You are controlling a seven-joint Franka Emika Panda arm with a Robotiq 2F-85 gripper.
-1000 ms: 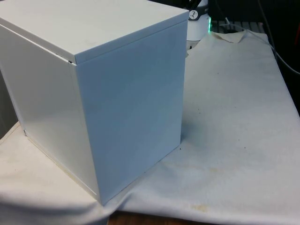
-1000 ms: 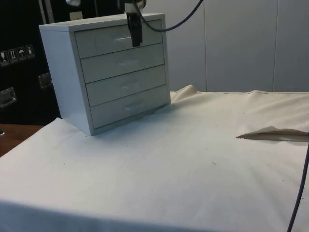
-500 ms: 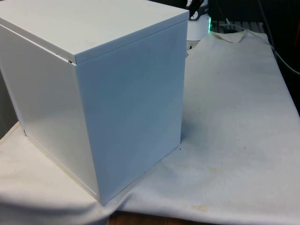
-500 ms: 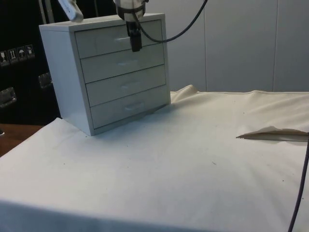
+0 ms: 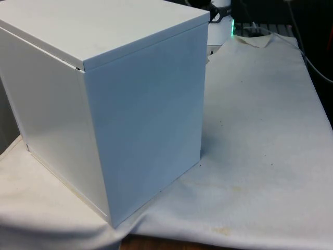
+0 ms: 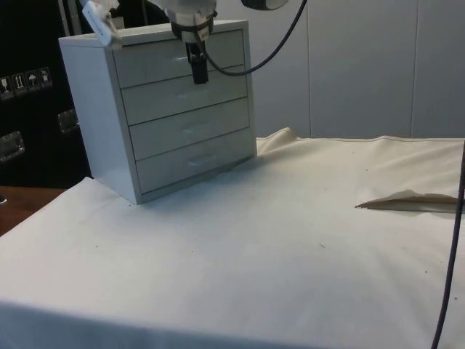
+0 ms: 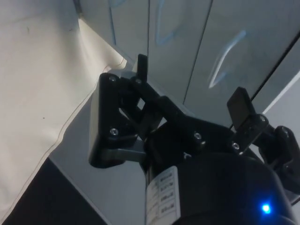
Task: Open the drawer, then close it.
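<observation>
A white chest of drawers (image 6: 167, 109) stands at the table's far end in the side view, all its drawers shut. In the front view the chest (image 5: 104, 104) turns its plain back and side to the camera. My black gripper (image 6: 197, 77) hangs in front of the drawer faces, around the seam between the top drawer (image 6: 174, 58) and the second drawer (image 6: 185, 94). In the wrist view the gripper (image 7: 191, 83) is open, its fingertips (image 7: 141, 63) spread apart just short of the drawer fronts, with a pale handle (image 7: 226, 60) ahead between them. Nothing is held.
White cloth (image 6: 254, 240) covers the table in front of the chest. A raised fold of cloth (image 6: 410, 201) lies at the side view's right, and a black cable (image 6: 452, 283) hangs near that edge. Dark cabinets (image 6: 29, 94) stand behind the chest.
In the side view the gripper has sunk and slid slightly left along the drawer fronts, from the top drawer face to the seam below it. The chest has not moved.
</observation>
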